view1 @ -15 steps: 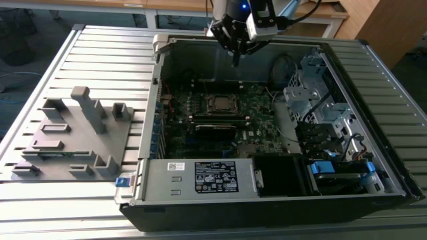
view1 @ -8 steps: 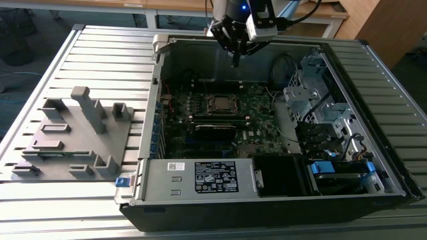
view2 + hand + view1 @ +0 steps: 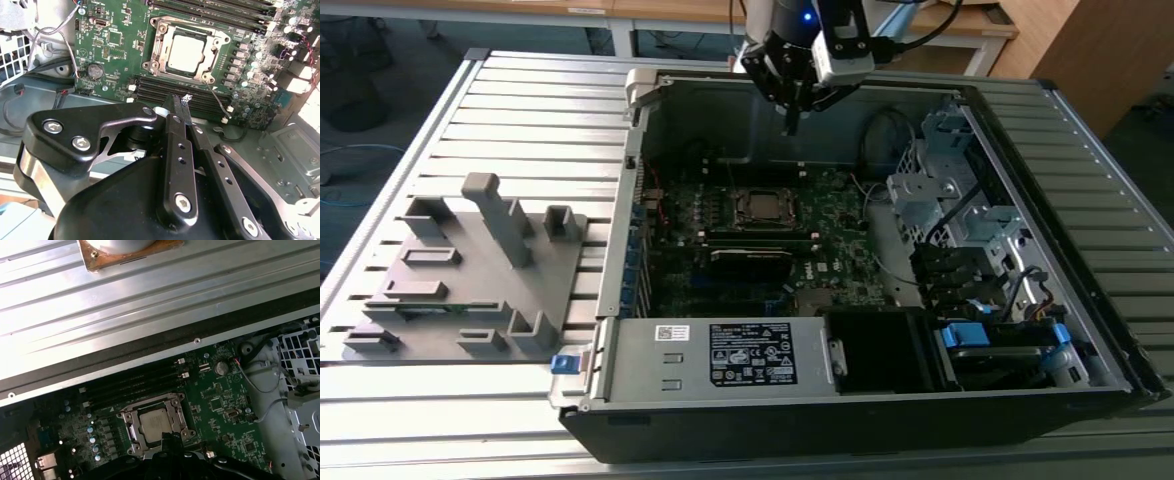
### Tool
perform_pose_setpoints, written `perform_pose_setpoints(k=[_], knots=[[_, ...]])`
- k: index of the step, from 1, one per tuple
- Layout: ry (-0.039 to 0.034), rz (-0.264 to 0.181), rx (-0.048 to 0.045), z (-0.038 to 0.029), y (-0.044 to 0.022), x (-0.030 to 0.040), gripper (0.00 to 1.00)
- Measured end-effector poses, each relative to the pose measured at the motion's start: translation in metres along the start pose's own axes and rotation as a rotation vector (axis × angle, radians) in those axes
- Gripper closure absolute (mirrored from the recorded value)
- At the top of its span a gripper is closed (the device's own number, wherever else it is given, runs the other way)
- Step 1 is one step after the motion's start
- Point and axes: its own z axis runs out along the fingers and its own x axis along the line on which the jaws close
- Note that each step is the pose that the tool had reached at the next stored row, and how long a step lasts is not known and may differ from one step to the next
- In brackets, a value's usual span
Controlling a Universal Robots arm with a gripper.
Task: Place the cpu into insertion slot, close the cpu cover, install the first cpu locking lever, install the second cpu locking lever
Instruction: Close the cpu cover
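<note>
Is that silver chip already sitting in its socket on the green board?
Yes, in the second wrist view the cpu lies flat and square inside the insertion slot.

Dull silver-grey cpu (image 3: 186, 53) framed by a shiny silver cpu cover (image 3: 162, 40), on a dark green circuit board (image 3: 115, 45) (speckled with tiny silver dots). Black claw (image 3: 181, 101). Pale grey table (image 3: 520, 110), striped with parallel grooves; matte grey fixture (image 3: 467, 270) on the exterior view's left.
</note>
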Motion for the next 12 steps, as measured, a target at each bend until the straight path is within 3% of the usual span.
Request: perform_pose_setpoints(k=[12], knots=[[0.0,0.0,0.0,0.0027,-0.0001,0.0,0.9]])
